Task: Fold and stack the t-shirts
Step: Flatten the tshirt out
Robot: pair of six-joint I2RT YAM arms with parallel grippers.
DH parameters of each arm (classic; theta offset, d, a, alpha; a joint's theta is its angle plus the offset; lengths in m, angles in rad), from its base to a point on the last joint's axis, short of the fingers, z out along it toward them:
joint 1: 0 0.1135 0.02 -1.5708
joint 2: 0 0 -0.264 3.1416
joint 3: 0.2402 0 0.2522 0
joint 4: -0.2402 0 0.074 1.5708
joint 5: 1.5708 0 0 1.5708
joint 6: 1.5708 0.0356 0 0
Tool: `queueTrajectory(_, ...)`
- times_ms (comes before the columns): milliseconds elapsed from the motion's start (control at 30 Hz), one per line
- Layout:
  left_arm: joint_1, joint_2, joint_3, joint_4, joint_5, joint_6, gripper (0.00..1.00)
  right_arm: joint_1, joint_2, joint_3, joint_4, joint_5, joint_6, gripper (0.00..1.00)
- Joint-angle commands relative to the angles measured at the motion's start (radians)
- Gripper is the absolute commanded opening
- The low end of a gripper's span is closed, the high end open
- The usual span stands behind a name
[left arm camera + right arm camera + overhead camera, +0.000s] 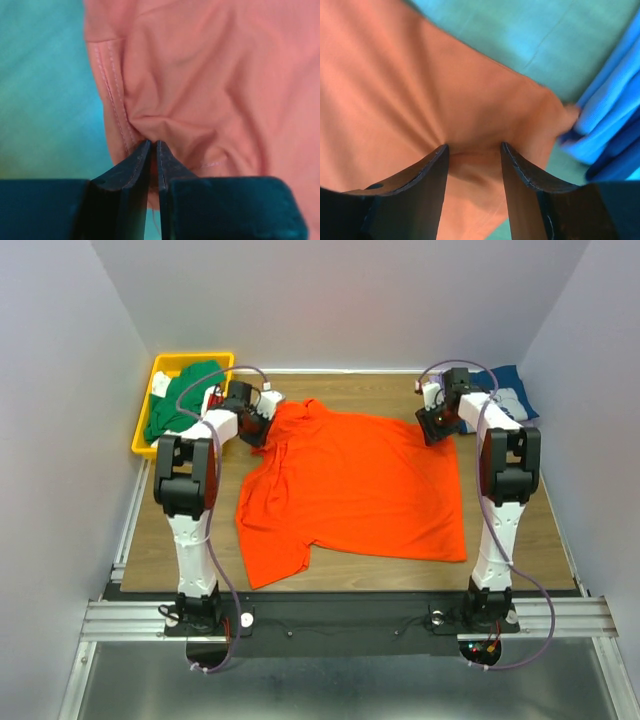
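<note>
The orange shirt (350, 490) lies spread across the middle of the table (525, 540), its far left edge pinched in the nearly closed left claw (154, 145), while the right claw (474, 147) stands half open, fingertips resting on its far right corner

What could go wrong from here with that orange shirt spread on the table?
The right end effector has its jaws apart around the orange t-shirt; if it lifts like this, that corner may slip out.
The left end effector pinches only a thin fold by the seam, which could pull free.
The shirt's corner lies right by the blue pile, so a pull might drag that too.
</note>
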Motion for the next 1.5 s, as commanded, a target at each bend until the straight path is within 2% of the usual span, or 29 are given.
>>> queueTrajectory(0,0.003,-0.17,-0.163,-0.055,-0.041,0.086,0.2,-0.007,-0.03,-0.142,-0.061,-0.002,-0.076,0.52)
queueTrajectory(167,0.02,-0.272,-0.32,-0.11,-0.04,0.128,0.15,-0.006,-0.125,-0.315,-0.062,-0.002,-0.14,0.51)
queueTrajectory(233,0.032,-0.314,-0.333,-0.169,-0.017,0.169,0.15,-0.006,-0.177,-0.361,-0.069,0.001,-0.178,0.51)
queueTrajectory(300,0.049,-0.357,-0.307,-0.198,0.065,0.184,0.19,-0.006,-0.203,-0.392,-0.069,0.004,-0.197,0.51)
queueTrajectory(400,0.066,-0.357,-0.176,-0.187,0.187,0.154,0.37,-0.005,-0.223,-0.355,-0.067,-0.014,-0.174,0.51)
queueTrajectory(567,0.043,-0.225,0.113,-0.143,0.264,0.005,0.49,-0.007,-0.188,-0.23,-0.078,-0.078,-0.105,0.53)
queueTrajectory(767,-0.015,-0.012,0.295,-0.091,0.241,-0.087,0.55,-0.007,-0.191,-0.135,-0.084,-0.164,-0.024,0.64)
queueTrajectory(933,-0.051,0.082,0.356,-0.074,0.219,-0.133,0.57,-0.007,-0.2,-0.107,-0.087,-0.219,0.033,0.67)
queueTrajectory(1000,-0.058,0.102,0.353,-0.071,0.227,-0.135,0.57,-0.006,-0.205,-0.099,-0.089,-0.226,0.046,0.68)
queueTrajectory(1033,-0.066,0.106,0.349,-0.068,0.219,-0.135,0.61,-0.007,-0.206,-0.096,-0.09,-0.23,0.049,0.68)
queueTrajectory(1200,-0.081,0.137,0.326,-0.06,0.181,-0.135,0.61,-0.005,-0.206,-0.091,-0.093,-0.235,0.055,0.68)
queueTrajectory(1267,-0.083,0.145,0.332,-0.063,0.183,-0.135,0.52,-0.005,-0.209,-0.091,-0.095,-0.238,0.055,0.68)
queueTrajectory(1300,-0.083,0.146,0.339,-0.063,0.181,-0.13,0.43,-0.007,-0.209,-0.093,-0.095,-0.238,0.056,0.68)
queueTrajectory(1367,-0.083,0.134,0.367,-0.068,0.216,-0.113,0.11,-0.007,-0.212,-0.088,-0.096,-0.247,0.059,0.68)
queueTrajectory(1467,-0.092,0.096,0.376,-0.062,0.242,-0.089,0.0,-0.006,-0.214,-0.084,-0.096,-0.259,0.061,0.67)
